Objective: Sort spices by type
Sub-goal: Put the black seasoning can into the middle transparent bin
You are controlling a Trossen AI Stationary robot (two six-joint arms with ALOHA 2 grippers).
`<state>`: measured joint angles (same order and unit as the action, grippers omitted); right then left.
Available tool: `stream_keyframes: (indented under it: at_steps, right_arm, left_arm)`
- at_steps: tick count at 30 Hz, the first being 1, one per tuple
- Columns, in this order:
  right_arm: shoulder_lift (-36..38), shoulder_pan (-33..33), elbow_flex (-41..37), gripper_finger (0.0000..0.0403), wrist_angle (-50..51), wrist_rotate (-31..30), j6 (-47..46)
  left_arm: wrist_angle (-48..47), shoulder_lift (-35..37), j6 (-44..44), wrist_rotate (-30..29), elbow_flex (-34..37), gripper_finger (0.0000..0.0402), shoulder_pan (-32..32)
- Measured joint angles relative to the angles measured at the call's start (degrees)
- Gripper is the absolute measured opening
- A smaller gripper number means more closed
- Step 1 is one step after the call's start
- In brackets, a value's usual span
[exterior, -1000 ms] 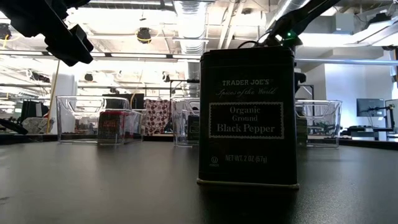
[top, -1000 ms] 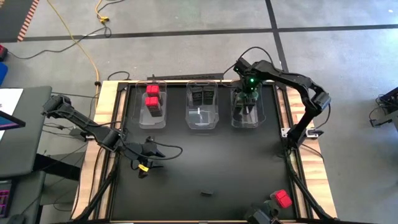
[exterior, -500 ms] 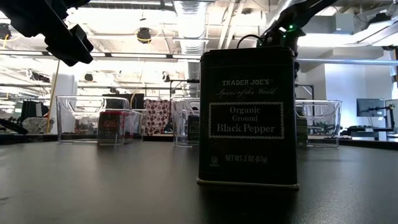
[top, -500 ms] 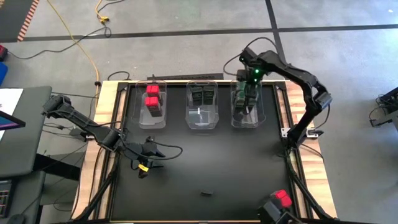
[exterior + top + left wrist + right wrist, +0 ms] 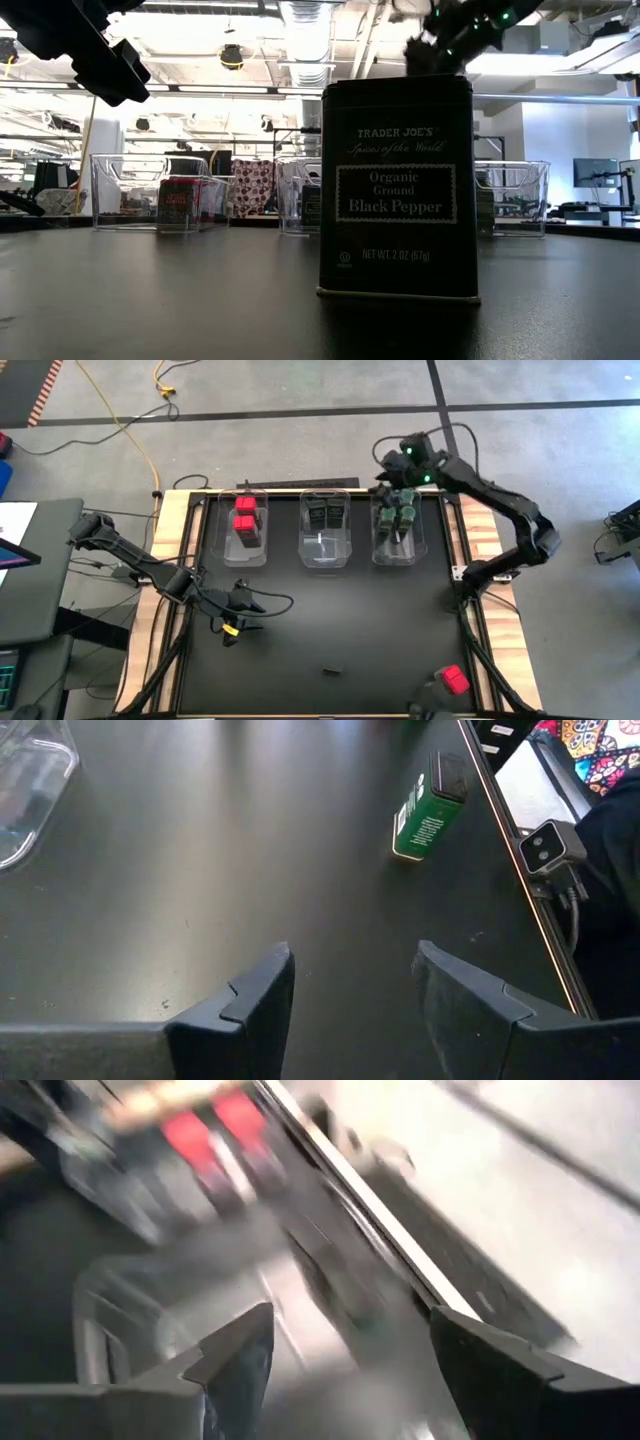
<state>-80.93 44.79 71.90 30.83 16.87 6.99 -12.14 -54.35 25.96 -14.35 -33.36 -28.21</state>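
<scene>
The spices are mostly sorted already, as far as I can judge. My right end effector (image 5: pixel 350 1330) is spread wide with nothing between its fingers. It hangs above the far end of the right-hand clear bin (image 5: pixel 414 550), up off the worktop (image 5: pixel 330 610). That bin holds a cluster of green-lidded jars (image 5: pixel 398 515). How many, I cannot count from above.

My left end effector (image 5: pixel 350 970) waits over the left part of the worktop, near the front of the left bin (image 5: pixel 228 555). Its fingers are about half open and also hold nothing.

The left bin holds the red-topped containers (image 5: pixel 244 514); two red tops show. The middle bin (image 5: pixel 325 560) holds two dark tins (image 5: pixel 325 515) side by side at its far end, with bare floor in front of them.

Left to do, by my reckoning: a black pepper tin (image 5: pixel 397 190) stands upright alone on the near middle of the worktop, well apart from every bin. It belongs with the dark tins. One red-topped container (image 5: pixel 455 680) sits at the near right corner, beside something dark I cannot identify.

My left wrist view also shows a green-sided, dark-topped container (image 5: pixel 430 815) close to the worktop's edge. That is the pepper tin from another side.
</scene>
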Motion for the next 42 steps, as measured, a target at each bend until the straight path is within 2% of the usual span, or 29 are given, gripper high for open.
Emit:
stream_keyframes:
  at_steps: [6, 10, 14, 19, 22, 25, 34, 37, 42]
  right_arm:
    - [2.1, -9.3, -6.1, 0.0296, -21.3, 0.0, -15.5]
    - [0.6, -15.8, -6.6, 0.0296, -28.9, -1.7, -24.0]
    - [-1.8, -23.8, -6.6, 0.0296, -31.3, -9.9, -24.3]
    - [-3.9, -33.9, -6.6, 0.0296, -30.8, -21.8, -17.2]
    - [-3.6, -39.0, -6.6, 0.0296, -29.1, -28.5, -16.7]
    - [-2.4, -42.8, -6.6, 0.0296, -24.7, -32.1, -20.2]
    - [-0.8, -52.5, -6.6, 0.0296, -7.1, -33.4, -34.0]
    - [-0.8, -55.9, -6.6, 0.0296, 1.0, -33.4, -43.7]
    - [-0.8, -63.5, -6.2, 0.0295, 18.2, -33.2, -67.7]
  left_arm:
    - [0.0, 0.0, -1.5, 0.0, 0.0, 0.0194, 0.0]
    - [0.0, 0.0, -3.8, 0.0, 0.0, 0.0194, 0.0]
    - [0.0, 0.0, -4.6, 0.0, 0.0, 0.0194, 0.0]
    - [0.0, 0.0, -4.1, 0.0, 0.0, 0.0194, 0.0]
    - [0.1, 0.0, -2.4, 0.0, 0.0, 0.0194, 0.0]
    - [0.0, 0.0, -2.3, 0.0, 0.0, 0.0194, 0.0]
    - [0.0, 0.0, -2.2, 0.0, 0.0, 0.0194, 0.0]
    - [0.0, 0.0, -2.2, 0.0, 0.0, 0.0194, 0.0]
    - [0.0, 0.0, -2.2, 0.0, 0.0, 0.0194, 0.0]
